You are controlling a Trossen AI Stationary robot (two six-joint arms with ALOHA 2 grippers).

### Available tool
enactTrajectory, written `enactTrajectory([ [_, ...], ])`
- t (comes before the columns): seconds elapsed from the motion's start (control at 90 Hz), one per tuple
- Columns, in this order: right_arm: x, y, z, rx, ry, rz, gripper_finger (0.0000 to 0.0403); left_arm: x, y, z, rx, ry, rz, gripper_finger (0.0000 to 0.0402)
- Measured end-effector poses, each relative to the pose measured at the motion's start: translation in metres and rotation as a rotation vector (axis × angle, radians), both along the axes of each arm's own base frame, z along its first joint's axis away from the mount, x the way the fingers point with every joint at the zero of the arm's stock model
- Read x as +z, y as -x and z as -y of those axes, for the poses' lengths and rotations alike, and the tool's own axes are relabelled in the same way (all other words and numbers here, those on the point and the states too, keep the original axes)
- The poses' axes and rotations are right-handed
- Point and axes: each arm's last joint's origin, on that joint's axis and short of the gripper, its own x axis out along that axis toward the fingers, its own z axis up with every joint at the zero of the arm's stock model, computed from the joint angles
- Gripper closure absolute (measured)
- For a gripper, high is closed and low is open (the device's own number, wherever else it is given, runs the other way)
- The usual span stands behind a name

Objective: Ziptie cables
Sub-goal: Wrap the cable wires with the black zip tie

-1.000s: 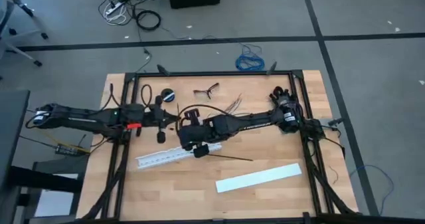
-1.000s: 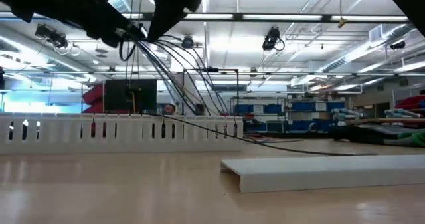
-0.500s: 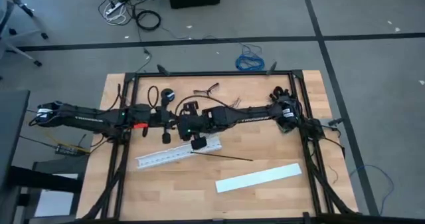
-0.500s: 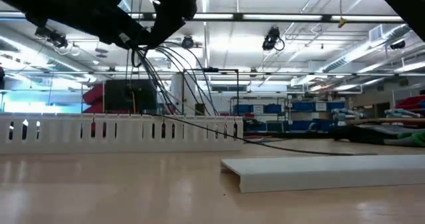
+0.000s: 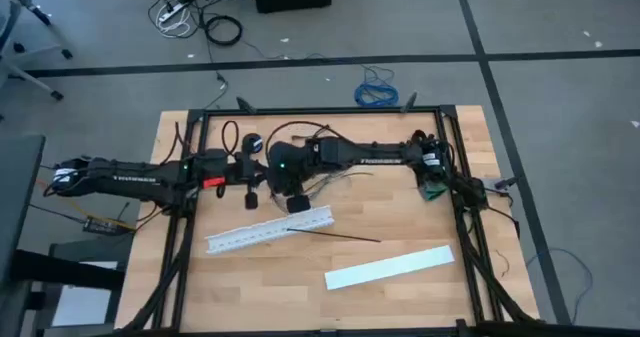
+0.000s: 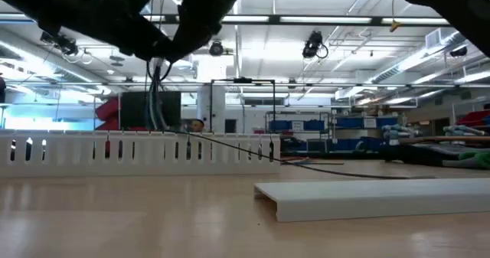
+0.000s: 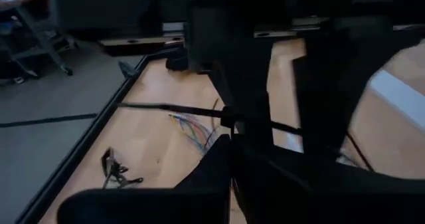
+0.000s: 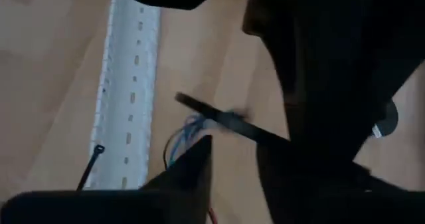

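Above the white slotted strip (image 5: pixel 268 233), on its far side, we find the right end effector (image 5: pixel 291 198) and the left end effector (image 5: pixel 250 191) working close together over the counter (image 5: pixel 420 217); the right one reaches in across the counter, the left from the strip's left; for neither can we tell whether the fingers are apart or together, since the wrist views show only dark fingers crowding the foreground.

The cables (image 6: pixel 157 97) hang in a loose bunch between the two end effectors, reaching down in the low view just behind the slotted strip; in the left wrist view their coloured ends (image 7: pixel 192 132) fan out unbound, with a thin black zip tie (image 7: pixel 199 110) running across them, and the right wrist view shows the same black tie (image 8: pixel 226 121) passing over the wires.

We judge the task to be mid-way: the bunch is gathered and lifted and a tie is at the wires, but we see no closed loop cinched round them, so threading and tightening appear left to do; a second black tie (image 5: pixel 335 236) lies across the right part of the strip and out onto the counter; a plain white cover strip (image 5: pixel 389 267) lies nearer the front edge, well apart.
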Motion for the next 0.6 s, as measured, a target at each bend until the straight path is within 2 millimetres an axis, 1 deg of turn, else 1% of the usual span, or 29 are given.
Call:
enactTrajectory([
  [0.133,0.002,0.005,0.005,0.025,-0.027,-0.026,0.0195,-0.003,0.001,-0.001,0.006,0.009,-0.033,0.0402],
  [0.267,0.014,0.014,0.006,0.058,-0.112,-0.039,0.0159,-0.007,0.002,-0.001,-0.009,0.016,-0.079,0.0402],
  [0.311,0.018,0.017,0.005,0.053,-0.131,-0.037,0.0151,-0.008,0.003,-0.001,-0.010,0.017,-0.086,0.0402],
  [0.422,0.022,0.024,0.004,0.018,-0.149,-0.076,0.0142,-0.011,0.004,-0.001,-0.007,0.021,-0.117,0.0401],
  [0.522,0.025,0.033,0.004,-0.020,-0.172,-0.130,0.0140,-0.014,0.005,0.000,-0.005,0.026,-0.150,0.0401],
  [0.6,0.024,0.038,0.004,-0.041,-0.189,-0.181,0.0143,-0.016,0.006,-0.001,0.003,0.027,-0.177,0.0402],
])
